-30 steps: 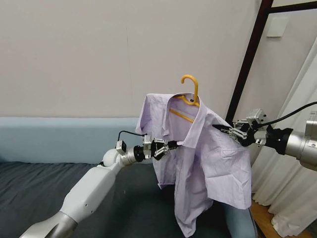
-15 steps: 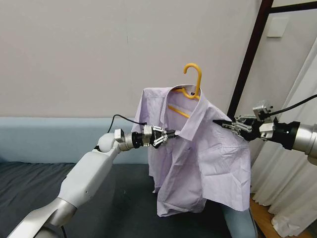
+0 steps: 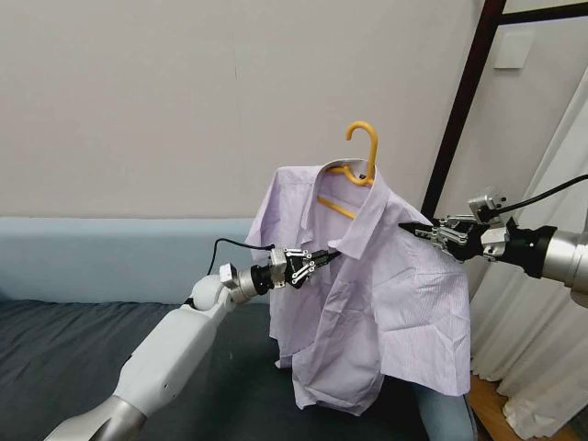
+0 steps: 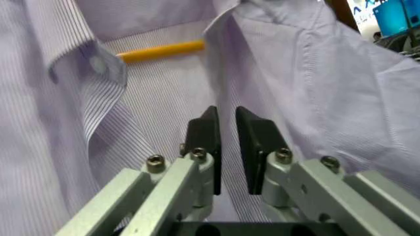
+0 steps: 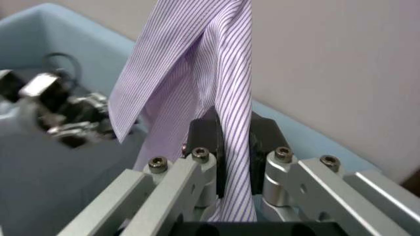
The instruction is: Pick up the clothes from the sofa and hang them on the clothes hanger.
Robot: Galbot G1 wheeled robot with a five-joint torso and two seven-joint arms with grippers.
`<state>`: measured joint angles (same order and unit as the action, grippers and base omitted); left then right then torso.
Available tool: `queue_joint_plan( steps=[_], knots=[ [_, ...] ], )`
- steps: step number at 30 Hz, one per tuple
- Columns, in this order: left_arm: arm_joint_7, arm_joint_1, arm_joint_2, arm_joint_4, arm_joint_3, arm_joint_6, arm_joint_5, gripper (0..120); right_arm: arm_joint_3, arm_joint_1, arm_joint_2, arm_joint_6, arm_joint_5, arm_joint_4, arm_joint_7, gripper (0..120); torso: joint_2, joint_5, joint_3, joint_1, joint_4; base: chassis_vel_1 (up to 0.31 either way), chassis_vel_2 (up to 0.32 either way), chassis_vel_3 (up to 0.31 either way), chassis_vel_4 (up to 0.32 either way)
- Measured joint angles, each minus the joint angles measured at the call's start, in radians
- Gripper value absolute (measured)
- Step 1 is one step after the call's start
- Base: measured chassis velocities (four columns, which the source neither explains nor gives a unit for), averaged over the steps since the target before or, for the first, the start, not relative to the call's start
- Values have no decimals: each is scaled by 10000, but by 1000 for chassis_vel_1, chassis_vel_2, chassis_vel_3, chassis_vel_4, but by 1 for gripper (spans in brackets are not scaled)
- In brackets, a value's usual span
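Note:
A lilac striped shirt (image 3: 386, 294) hangs on a yellow hanger (image 3: 364, 147), held in the air before the wall. My left gripper (image 3: 328, 258) is slightly open at the shirt's front edge below the collar. In the left wrist view its fingers (image 4: 204, 140) stand close together against the shirt (image 4: 328, 73), under the hanger's yellow bar (image 4: 161, 50). My right gripper (image 3: 411, 229) is shut on the shirt's shoulder. The right wrist view shows that gripper (image 5: 233, 132) pinching a fold of the striped cloth (image 5: 196, 59), with the left gripper (image 5: 72, 123) farther off.
A sofa with a light-blue back (image 3: 101, 257) and a dark seat (image 3: 55, 358) lies below and to the left. A dark slanted rack pole (image 3: 459, 110) rises right of the shirt. A white curtain (image 3: 533, 367) hangs at the far right.
The right gripper has lifted the shirt and hanger up and slightly to the right over the last second. In the last half second the left arm dropped a little.

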<state>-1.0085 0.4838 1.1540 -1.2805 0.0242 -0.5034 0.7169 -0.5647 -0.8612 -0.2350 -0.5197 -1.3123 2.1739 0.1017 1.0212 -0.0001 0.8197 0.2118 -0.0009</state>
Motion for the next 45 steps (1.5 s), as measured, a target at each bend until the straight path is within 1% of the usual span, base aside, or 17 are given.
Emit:
queue_joint_plan(
  steps=[3,4,8,9,11,13,14,15,18,20,22,31,34,39,42,44,45],
  knots=[
    [57,904,-403,-713,-469,-74,101,34,71,-36,-106,-125,86,29,-995,7,0,-2,0,0,-1,0,0,0,0],
    [57,904,-403,-713,-469,-74,101,34,71,-36,-106,-125,86,29,-995,7,0,-2,0,0,-1,0,0,0,0],
    [237,2227,-728,-1469,-1281,-202,290,49,109,-33,-214,-463,502,-103,-2017,7,-1,-1,0,0,0,0,0,0,0],
    [237,2227,-728,-1469,-1281,-202,290,49,109,-33,-214,-463,502,-103,-2017,7,-1,-1,0,0,0,0,0,0,0],
    [432,2955,-787,-1732,-1684,-326,384,61,132,1,-243,-736,806,-49,-2767,7,0,-1,0,0,-1,0,0,0,0],
    [515,3388,-780,-1888,-2023,-419,396,66,177,34,-251,-917,1065,97,-3495,7,0,-3,0,0,-1,0,0,0,0],
    [538,3600,-766,-1966,-2231,-465,397,74,200,43,-258,-985,1217,180,-3847,7,0,-2,-1,0,-2,0,0,0,0],
    [538,3600,-766,-1966,-2231,-465,397,74,200,43,-258,-985,1217,180,-3847,7,0,-2,-1,0,-2,0,0,0,0],
    [575,4015,-713,-2133,-2672,-558,366,88,316,55,-295,-990,1540,386,-4746,7,0,-3,-1,0,-2,0,0,0,0],
    [587,4110,-703,-2183,-2781,-570,352,90,358,63,-310,-960,1644,418,-4952,7,0,-2,-1,-1,-3,0,0,0,0],
    [592,4295,-669,-2282,-2964,-577,309,98,465,71,-379,-848,1810,422,-5271,7,0,-3,-1,0,-3,0,0,0,0],
    [592,4617,-622,-2413,-3280,-596,170,100,1120,228,-1302,-131,1951,78,-6547,7,0,1,0,0,-1,0,0,0,0],
    [592,4520,-617,-2322,-3207,-599,165,100,1206,225,-1423,-18,2101,64,-6821,7,0,2,0,0,3,0,0,0,0],
    [551,3956,-458,-1810,-2765,-602,139,100,1418,459,-1587,204,2296,-342,-7700,7,0,0,-1,0,-10,0,0,0,0],
    [535,3723,-314,-1503,-2603,-615,111,100,1981,1009,-1735,278,2698,-841,-8061,7,0,0,0,0,-8,0,0,0,0],
    [533,3681,-186,-1350,-2573,-635,91,100,2752,1710,-1871,232,2841,-1157,-8192,7,1,1,0,0,-4,0,0,0,0],
    [533,3681,-186,-1350,-2573,-635,91,100,2752,1710,-1871,232,2841,-1157,-8192,7,1,1,0,0,-4,0,0,0,0]
  ],
)
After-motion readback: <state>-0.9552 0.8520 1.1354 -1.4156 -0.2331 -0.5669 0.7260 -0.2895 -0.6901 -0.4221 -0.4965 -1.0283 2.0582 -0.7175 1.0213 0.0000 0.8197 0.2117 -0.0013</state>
